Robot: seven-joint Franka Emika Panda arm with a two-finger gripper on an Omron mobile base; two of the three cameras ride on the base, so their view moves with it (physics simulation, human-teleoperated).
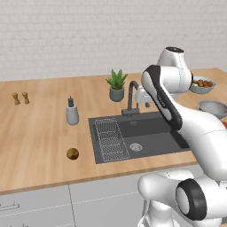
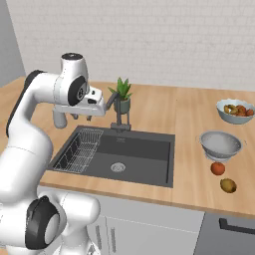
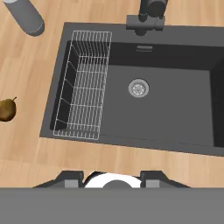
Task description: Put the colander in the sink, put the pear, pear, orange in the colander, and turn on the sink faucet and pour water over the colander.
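Simulated kitchen, pale brick wall behind, long wooden desk (image 1: 40, 128) with grey cabinets beneath. The sink (image 1: 150, 144) sat in the desk's middle, dark and dry, nothing in it but a wire rack (image 1: 110, 139) along its 9 o'clock side and the bare steel drain (image 3: 138, 88). The sink faucet (image 1: 131, 99) stood at the basin's 12 o'clock rim, no water running from it. A potted plant (image 1: 117, 85) sat just behind the faucet, a soap dispenser (image 1: 72, 111) off toward 10 o'clock of the basin, and two small shakers (image 1: 20, 98) far out at 9 o'clock.

The colander (image 2: 220, 144) rested on the desk well to the 3 o'clock side of the sink, upright and empty as far as could be told. The orange (image 2: 217, 168) lay just beside it at its 6 o'clock, with one pear (image 2: 228, 185) a little further on. The other pear (image 1: 72, 154) lay alone on the desk at the sink's 9 o'clock side. A pale blue bowl (image 2: 235, 110) of fruit stood at the colander's 12 o'clock.

The claw (image 2: 103, 105) hung above the basin near the faucet, carrying nothing; the fingertips were too cropped in the hand view to tell released from clenched.

Judgement: no step done. Colander, all three fruits and tap remained.
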